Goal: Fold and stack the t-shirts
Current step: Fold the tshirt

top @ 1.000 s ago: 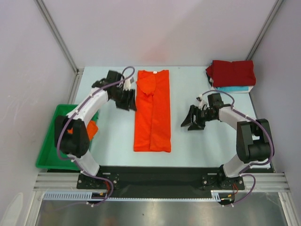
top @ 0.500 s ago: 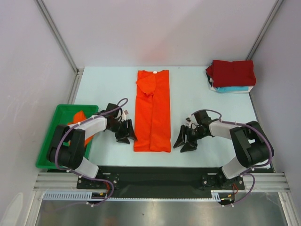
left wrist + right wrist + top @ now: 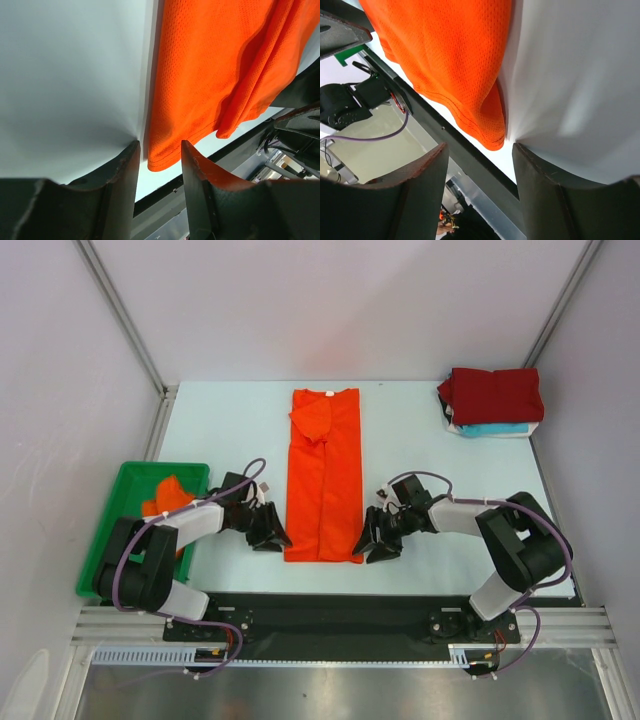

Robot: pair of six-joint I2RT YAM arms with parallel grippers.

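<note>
Top external: tray (image 3: 98, 555) at the left edge holds a crumpled orange shirt (image 3: 165, 498). Left tool (image 3: 271, 538) is spread, straddling the lower-left corner of the long shirt (image 3: 325, 475), which lies flat mid-surface (image 3: 220, 430). Right tool (image 3: 376, 543) is spread at the shirt's lower-right corner. Upper right: red shirt (image 3: 492, 392) stacked on turquoise shirt (image 3: 495, 428).

Your left arm (image 3: 195, 520) and right arm (image 3: 462, 512) have white link covers and black round joints. A thin purple cable (image 3: 252, 463) runs in loops along each. The left end effector (image 3: 270, 538) and the right end effector (image 3: 374, 545) each carry two black fingers (image 3: 120, 185) with rough edges.
</note>
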